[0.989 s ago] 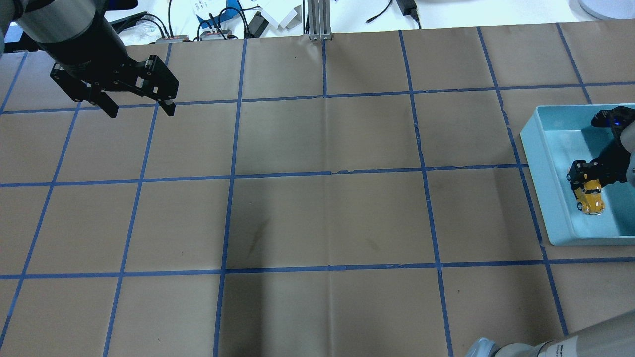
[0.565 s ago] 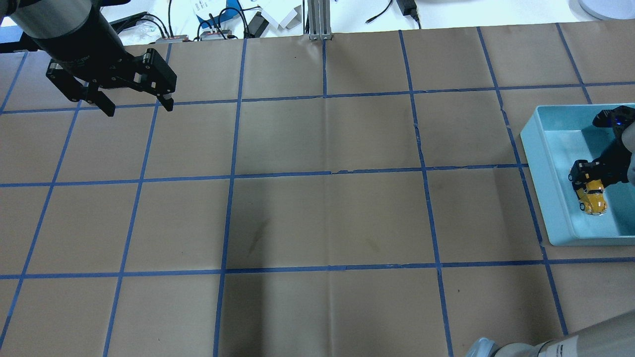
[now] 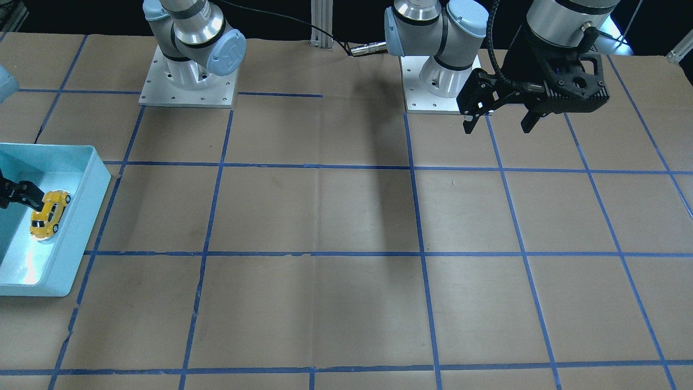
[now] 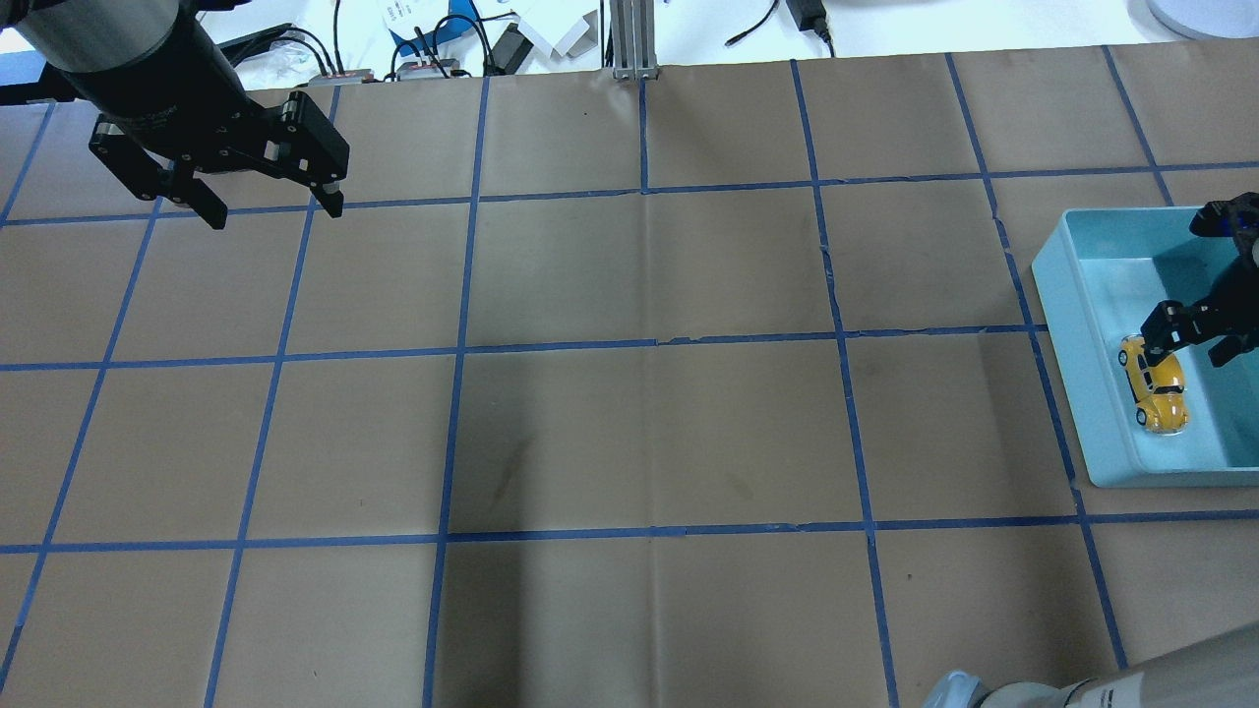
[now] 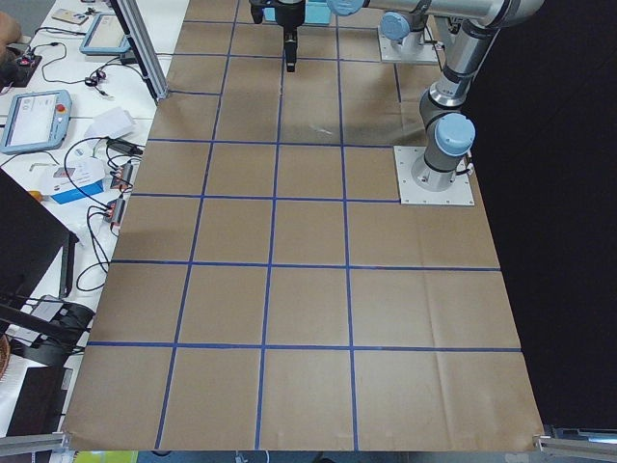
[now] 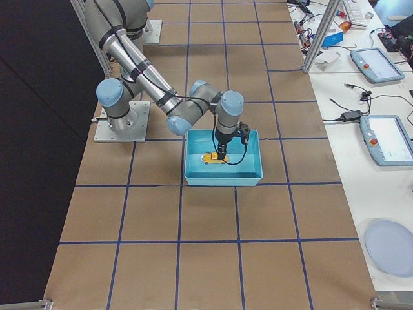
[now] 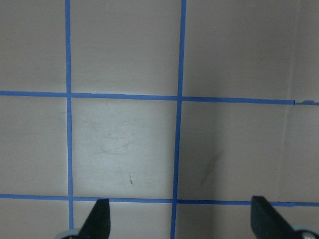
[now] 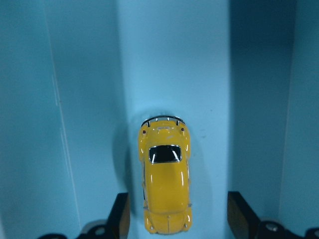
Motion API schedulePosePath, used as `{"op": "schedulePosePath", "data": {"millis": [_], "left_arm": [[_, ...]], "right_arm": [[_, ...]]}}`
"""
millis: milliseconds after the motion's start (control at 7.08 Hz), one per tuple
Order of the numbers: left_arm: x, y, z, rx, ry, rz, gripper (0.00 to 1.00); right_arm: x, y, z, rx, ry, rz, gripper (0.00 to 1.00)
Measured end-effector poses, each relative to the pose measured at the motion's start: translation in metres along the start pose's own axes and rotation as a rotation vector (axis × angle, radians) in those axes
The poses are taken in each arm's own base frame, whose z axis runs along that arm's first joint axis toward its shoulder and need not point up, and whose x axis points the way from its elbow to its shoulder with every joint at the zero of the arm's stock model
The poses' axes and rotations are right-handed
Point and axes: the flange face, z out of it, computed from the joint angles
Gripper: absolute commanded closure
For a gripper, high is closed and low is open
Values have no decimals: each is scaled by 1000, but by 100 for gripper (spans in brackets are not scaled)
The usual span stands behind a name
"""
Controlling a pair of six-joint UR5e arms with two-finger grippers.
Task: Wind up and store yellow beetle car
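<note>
and it's released: the right jaws now stand apart, backing off the small glossy yellow beetle toy car (image 4: 1156, 384), left sitting on its wheels in the shallow teal plastic tray (image 4: 1072, 344). storing looks done. the left jaws hang apart over the counter (image 4: 629, 433).

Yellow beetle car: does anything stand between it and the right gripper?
Nothing visible does. The yellow beetle car lies bare on the floor of the teal bin, and the open right gripper hangs directly over it, fingers flanking one end.
</note>
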Motion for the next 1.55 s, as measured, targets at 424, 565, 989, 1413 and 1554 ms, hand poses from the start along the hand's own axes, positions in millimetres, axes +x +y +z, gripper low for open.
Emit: {"op": "schedulePosePath", "data": {"millis": [424, 565, 989, 1413, 1554], "left_arm": [[1, 0, 0, -1, 0, 1, 0], [1, 0, 0, -1, 0, 2, 0], [1, 0, 0, -1, -1, 2, 0], [3, 2, -1, 0, 2, 8, 0], [4, 3, -2, 2, 1, 9, 0]], "right_arm": [[-94, -40, -152, 5, 5, -150, 0], [-135, -36, -188, 23, 15, -162, 0], [-265, -1, -250, 121, -22, -189, 0], [-349, 23, -246, 101, -107, -13, 0], [-354, 27, -246, 99, -109, 21, 0]]}}
